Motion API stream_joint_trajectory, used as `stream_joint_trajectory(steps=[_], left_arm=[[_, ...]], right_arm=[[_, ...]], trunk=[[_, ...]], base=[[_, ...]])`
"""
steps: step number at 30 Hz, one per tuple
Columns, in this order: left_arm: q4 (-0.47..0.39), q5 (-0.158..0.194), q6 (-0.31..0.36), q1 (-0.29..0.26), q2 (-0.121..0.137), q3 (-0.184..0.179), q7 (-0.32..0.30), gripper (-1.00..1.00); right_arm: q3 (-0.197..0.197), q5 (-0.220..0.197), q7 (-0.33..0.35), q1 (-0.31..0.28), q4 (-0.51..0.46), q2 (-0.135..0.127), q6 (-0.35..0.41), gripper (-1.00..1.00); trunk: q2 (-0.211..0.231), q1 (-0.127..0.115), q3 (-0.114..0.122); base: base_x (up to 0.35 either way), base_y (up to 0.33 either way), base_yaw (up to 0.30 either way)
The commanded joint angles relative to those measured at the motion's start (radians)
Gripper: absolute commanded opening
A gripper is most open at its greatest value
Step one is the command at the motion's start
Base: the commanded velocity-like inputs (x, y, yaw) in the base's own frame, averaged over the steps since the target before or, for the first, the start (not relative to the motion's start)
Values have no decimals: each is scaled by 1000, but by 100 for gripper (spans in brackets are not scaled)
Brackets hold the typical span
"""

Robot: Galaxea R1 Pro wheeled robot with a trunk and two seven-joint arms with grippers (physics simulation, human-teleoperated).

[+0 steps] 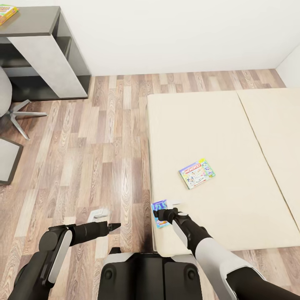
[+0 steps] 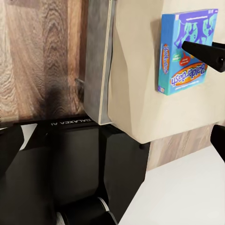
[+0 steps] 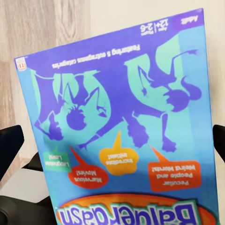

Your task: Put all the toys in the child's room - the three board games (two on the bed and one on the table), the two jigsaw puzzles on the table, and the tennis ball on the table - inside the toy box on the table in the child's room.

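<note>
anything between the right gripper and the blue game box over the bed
Nothing visible. The right gripper is holding the blue game box at the bed's near corner, and in the right wrist view the box sits between the fingers with nothing in front of it.

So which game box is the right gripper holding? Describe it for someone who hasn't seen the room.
On the cream bed, look at the near corner by the wood floor. The blue game box is held there, off the bed, in the right gripper. The other box, farther in, is pale and multicoloured; this one is blue with purple silhouettes.
</note>
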Motion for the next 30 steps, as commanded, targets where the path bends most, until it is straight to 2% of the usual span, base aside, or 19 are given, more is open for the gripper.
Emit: stream_joint_trajectory(steps=[1,30], left_arm=[[-1,4,7,0,0,1,0,100],[-1,4,7,0,0,1,0,100]], right_arm=[[3,-10,-1,0,-1,0,4,100],[3,-10,-1,0,-1,0,3,100]], trunk=[[-2,1,-1],[-2,1,-1]], base=[[0,5,0],[0,22,0]])
